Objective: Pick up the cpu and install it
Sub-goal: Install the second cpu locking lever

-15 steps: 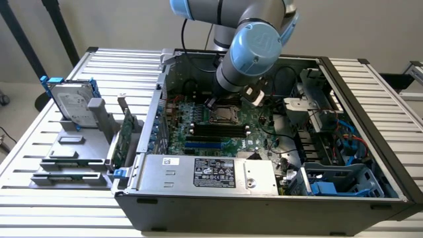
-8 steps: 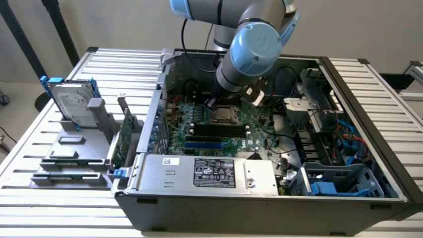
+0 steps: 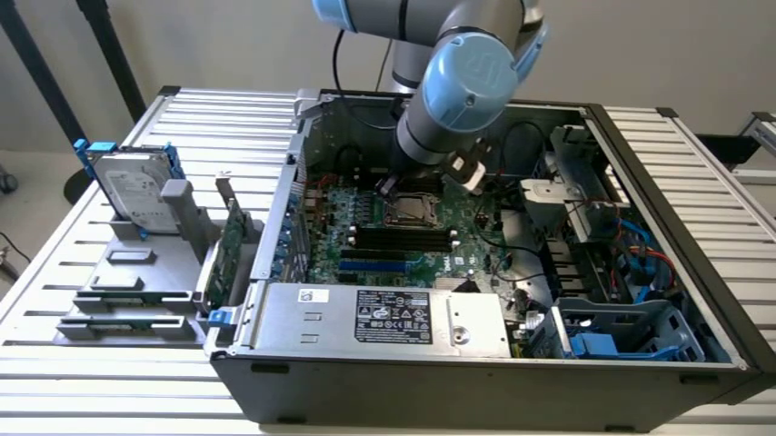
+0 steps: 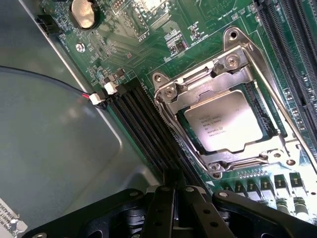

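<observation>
Under the tool (image 4: 176, 196) (fingers together, empty), cpu (image 4: 225, 120) seated within its socket frame (image 4: 168, 101).

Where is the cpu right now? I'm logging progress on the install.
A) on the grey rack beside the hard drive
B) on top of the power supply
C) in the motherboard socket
C: the cpu lies flat in the motherboard socket's metal frame, silver top up, with the tool above the board beside it.
</observation>
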